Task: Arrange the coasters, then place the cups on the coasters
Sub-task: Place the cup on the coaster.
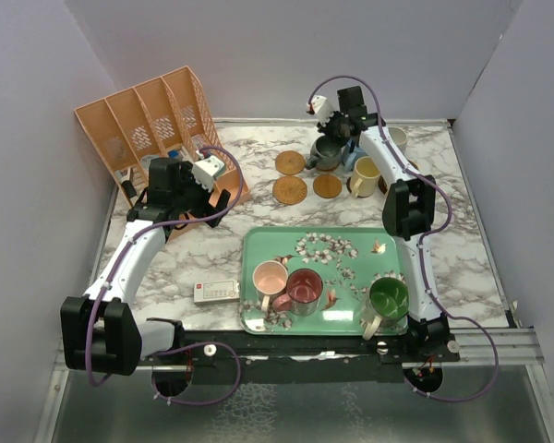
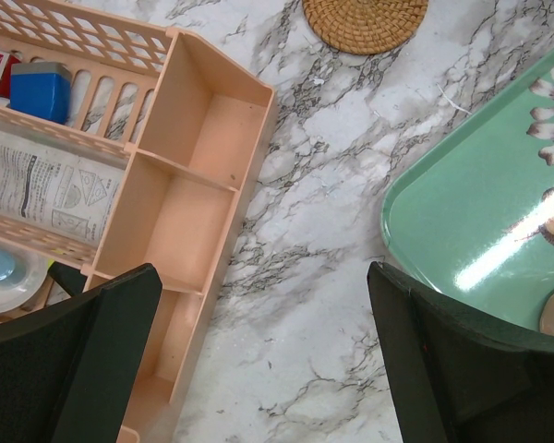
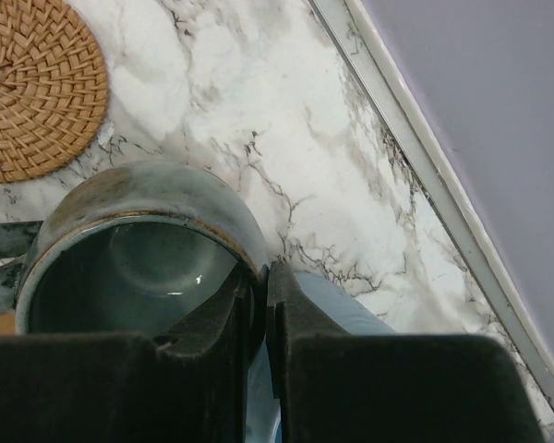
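**A:** Where is the grey mug (image 3: 138, 249)?

**B:** On the far side of the desk (image 1: 471, 258), about 1 o'clock from its middle in the top view. The right hand (image 3: 266, 286) is clamped on its rim, one finger inside and one outside, with the wall pinched between them.

**A:** Is it off the desk?

**B:** I can't tell. Three coasters (image 1: 290, 191) lie bare close by, the nearest at 6 and 9 o'clock of the mug.

**A:** How will it handle?

**B:** I judge it stiff glazed ceramic, weighty for its size and slick. It would likely chip if knocked. A pinch on one side of the rim lets it tilt or slide, so it calls for slow travel and a level set-down. The wall near the rim is the sound place to hold it.

**A:** And the other hand?

**B:** The left hand (image 2: 263, 314) is spread wide and holds nothing. It hangs over bare marble, with the rack (image 2: 194, 185) at its 9 o'clock and the tray (image 2: 462, 203) at 3.

**A:** Other cups?

**B:** The pink mug (image 1: 270, 277), red mug (image 1: 305, 288) and green mug (image 1: 388, 297) stand on the tray. A cream mug (image 1: 365, 173) sits at 4 o'clock of the grey one.
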Robot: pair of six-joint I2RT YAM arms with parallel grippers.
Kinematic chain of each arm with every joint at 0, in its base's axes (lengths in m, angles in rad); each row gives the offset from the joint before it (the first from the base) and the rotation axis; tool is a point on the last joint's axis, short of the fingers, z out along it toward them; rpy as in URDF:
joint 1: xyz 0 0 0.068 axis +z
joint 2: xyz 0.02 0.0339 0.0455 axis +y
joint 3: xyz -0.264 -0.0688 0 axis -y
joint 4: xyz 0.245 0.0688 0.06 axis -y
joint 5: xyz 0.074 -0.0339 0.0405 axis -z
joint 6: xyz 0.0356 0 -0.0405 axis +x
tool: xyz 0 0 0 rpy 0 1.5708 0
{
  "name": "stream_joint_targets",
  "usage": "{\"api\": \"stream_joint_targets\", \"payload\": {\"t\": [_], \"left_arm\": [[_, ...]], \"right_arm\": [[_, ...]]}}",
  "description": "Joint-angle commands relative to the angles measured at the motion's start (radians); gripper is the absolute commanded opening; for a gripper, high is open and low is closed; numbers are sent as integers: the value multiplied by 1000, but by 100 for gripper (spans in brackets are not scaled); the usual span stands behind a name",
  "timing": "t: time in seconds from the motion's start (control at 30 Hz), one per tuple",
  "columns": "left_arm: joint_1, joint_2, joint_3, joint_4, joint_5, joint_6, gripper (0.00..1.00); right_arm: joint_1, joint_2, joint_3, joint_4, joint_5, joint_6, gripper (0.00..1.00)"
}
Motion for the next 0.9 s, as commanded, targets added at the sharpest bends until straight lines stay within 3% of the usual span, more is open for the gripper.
{"api": "stream_joint_targets", "payload": {"t": [0.0,0.87], "left_arm": [[6,0,-4,21,36,3,99],[5,-4,-7,19,36,3,99]], "right_arm": [[-4,-4,51,76,-20,-8,1],[-4,-60,48,61,-42,13,1]]}}
